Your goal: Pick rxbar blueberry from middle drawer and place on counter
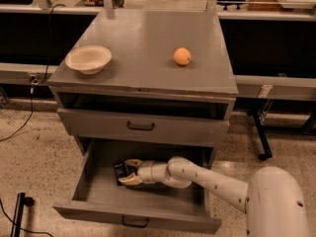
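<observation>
The middle drawer (98,194) is pulled out low at the front of the grey cabinet. The rxbar blueberry (119,170), a small dark bar, lies on the drawer floor at the left of its middle. My gripper (126,172) reaches into the drawer from the right. It is closed, with one pale finger behind the bar and one in front of it, low at the floor. The counter (143,38) is the flat grey top of the cabinet.
A pale bowl (89,59) sits at the counter's left and a round orange fruit (182,56) at its right. The drawer above (140,127) is nearly closed and overhangs the back of the open one. A black-fronted bench runs behind. A cable lies on the speckled floor at left.
</observation>
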You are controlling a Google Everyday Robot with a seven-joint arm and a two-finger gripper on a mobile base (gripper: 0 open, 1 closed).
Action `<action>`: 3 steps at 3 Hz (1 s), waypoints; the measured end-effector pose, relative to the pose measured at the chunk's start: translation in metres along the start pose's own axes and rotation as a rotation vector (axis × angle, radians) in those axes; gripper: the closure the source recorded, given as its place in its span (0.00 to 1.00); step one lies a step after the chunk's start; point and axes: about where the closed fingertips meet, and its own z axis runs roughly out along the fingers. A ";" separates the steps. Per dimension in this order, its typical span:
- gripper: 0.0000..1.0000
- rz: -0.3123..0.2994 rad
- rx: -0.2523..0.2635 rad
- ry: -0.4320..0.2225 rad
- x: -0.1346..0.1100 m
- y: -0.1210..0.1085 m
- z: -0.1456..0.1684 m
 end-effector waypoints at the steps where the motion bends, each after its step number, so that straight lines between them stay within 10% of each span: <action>1: 1.00 -0.094 -0.032 -0.115 -0.031 0.013 -0.013; 3: 1.00 -0.268 -0.085 -0.332 -0.119 0.069 -0.074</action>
